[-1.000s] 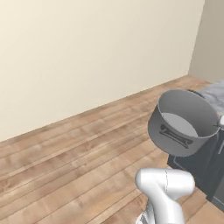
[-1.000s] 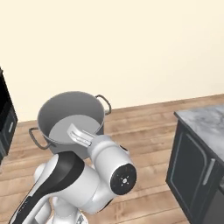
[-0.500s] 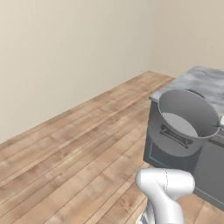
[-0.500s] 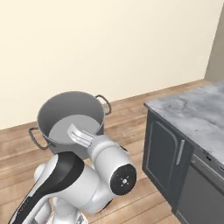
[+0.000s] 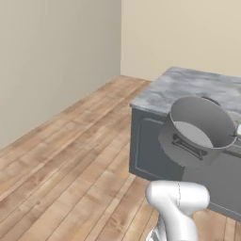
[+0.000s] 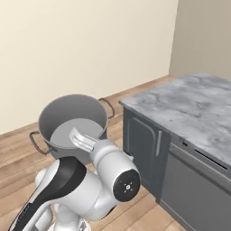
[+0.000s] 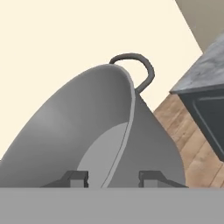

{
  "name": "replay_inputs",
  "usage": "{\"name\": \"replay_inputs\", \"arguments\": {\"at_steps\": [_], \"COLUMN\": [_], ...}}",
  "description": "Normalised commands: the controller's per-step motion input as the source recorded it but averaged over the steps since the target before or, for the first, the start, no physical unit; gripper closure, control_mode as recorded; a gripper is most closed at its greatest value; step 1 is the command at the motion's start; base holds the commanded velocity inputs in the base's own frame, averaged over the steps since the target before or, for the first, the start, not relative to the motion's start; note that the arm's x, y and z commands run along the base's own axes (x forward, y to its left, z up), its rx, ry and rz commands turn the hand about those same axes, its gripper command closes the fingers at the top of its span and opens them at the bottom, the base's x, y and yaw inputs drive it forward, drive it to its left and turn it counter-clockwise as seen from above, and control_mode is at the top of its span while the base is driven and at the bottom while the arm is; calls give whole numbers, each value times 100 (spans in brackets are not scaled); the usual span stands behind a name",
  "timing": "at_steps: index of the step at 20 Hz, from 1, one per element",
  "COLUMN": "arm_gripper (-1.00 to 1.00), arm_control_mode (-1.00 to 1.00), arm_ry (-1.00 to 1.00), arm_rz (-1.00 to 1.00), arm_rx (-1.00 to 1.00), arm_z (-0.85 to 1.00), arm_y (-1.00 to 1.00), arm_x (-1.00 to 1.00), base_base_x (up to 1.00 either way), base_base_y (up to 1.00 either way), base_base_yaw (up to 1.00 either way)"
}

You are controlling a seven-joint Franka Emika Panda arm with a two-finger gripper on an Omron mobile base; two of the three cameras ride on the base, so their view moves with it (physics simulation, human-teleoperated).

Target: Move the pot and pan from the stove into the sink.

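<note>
Gripper point(image 7: 110, 178) pinching the near rim of the pot point(image 7: 87, 131), one dark finger tip point(image 7: 77, 177) inside the wall and the other outside it, rim running up between them. Pot held off the ground, carried by that one rim point alone, hanging out beyond the hand with its open mouth turned up and slightly toward the camera; pale flat bottom visible inside. Far loop handle standing up at the rim opposite the grip in the hand view.

Seen from the right base view, gripper point(image 6: 81, 138) reaching over the near rim of the pot point(image 6: 74, 118), just ahead of the white arm's point(image 6: 85, 185) last joint, with a loop handle sticking out on each side of the pot. Seen from the left base view, pot point(image 5: 200, 129) tilted, its mouth turned toward the arm's side, its near loop handle facing the camera, hanging in front of the dark cabinet face below the counter's near edge.

Beyond the pot, a grey marble counter point(image 6: 194, 108) on dark grey cabinets point(image 6: 149, 151), its near corner just beside the pot's right side in the right base view. Wooden plank floor point(image 5: 70, 155) beneath, running to plain beige walls point(image 6: 85, 49).
</note>
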Motion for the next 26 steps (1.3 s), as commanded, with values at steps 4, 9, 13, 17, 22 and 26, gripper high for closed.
{"name": "replay_inputs", "arguments": {"at_steps": [4,9,13,17,22,26], "arm_gripper": [100,100,100,100,100,100], "arm_control_mode": [100,100,100,100,100,100], "arm_ry": [0,0,0,0,0,0], "arm_rz": [0,0,0,0,0,0], "arm_rx": [0,0,0,0,0,0], "arm_z": [0,0,0,0,0,0], "arm_y": [0,0,0,0,0,0], "arm_x": [0,0,0,0,0,0], "base_base_x": [-16,-14,-14,-14,-16,-15], "base_base_y": [-32,-32,-33,-33,-33,-32], "base_base_yaw": [-36,-36,-36,-36,-35,-35]}}
